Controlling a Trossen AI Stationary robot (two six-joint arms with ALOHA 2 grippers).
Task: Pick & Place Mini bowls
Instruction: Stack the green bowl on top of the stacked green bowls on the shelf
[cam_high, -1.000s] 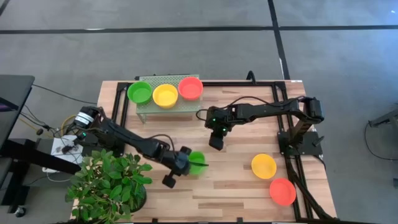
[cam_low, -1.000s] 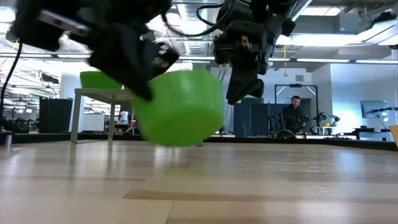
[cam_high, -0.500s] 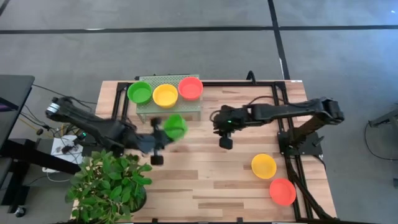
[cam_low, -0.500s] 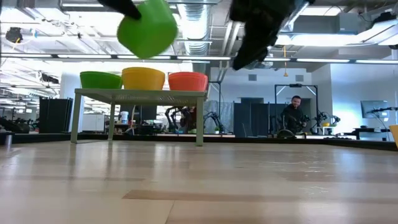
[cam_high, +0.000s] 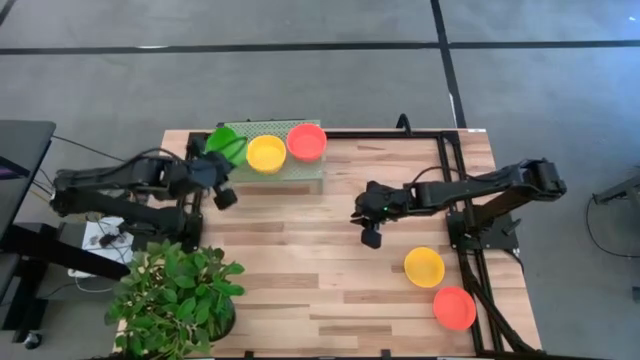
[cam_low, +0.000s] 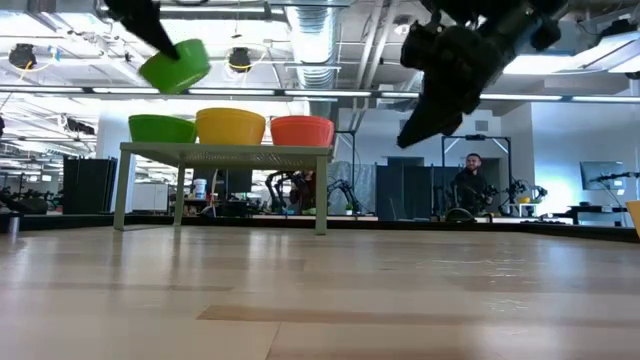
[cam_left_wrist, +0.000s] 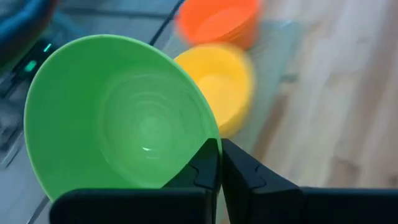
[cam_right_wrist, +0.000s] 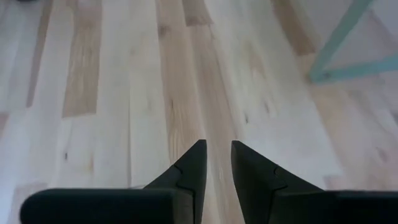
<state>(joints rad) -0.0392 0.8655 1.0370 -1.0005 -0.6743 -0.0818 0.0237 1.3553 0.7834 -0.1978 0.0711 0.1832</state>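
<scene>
My left gripper (cam_high: 221, 163) is shut on a green mini bowl (cam_high: 226, 142), which it carries high above the pale green rack (cam_high: 300, 172) at the table's far left. In the low view this bowl (cam_low: 176, 65) hangs tilted over another green bowl (cam_low: 161, 128) sitting on the rack top beside a yellow bowl (cam_low: 231, 125) and a red-orange bowl (cam_low: 302, 130). My right gripper (cam_high: 371, 238) hovers slightly open above bare wood in the table's middle, touching nothing. A yellow bowl (cam_high: 424, 266) and a red-orange bowl (cam_high: 454, 307) stand on the table at the near right. My left gripper pinches the green bowl's rim (cam_left_wrist: 207, 133), one finger inside the bowl and one outside. The fingers reach in from the table's left, near side. The bowl is lifted clear and tilted, above the rack.
A potted plant (cam_high: 180, 295) stands at the table's near left corner. A black frame (cam_high: 448, 170) runs along the far and right edges. Bare wood (cam_high: 300, 270) lies between the rack and the two near-right bowls. A person (cam_low: 470, 180) sits far behind the table.
My left gripper, shut on the green bowl throughout, has lifted it from low over the table's near middle and swung it up and toward the far left, to above the rack. My right gripper has drifted toward the near right, closer to the yellow bowl.
</scene>
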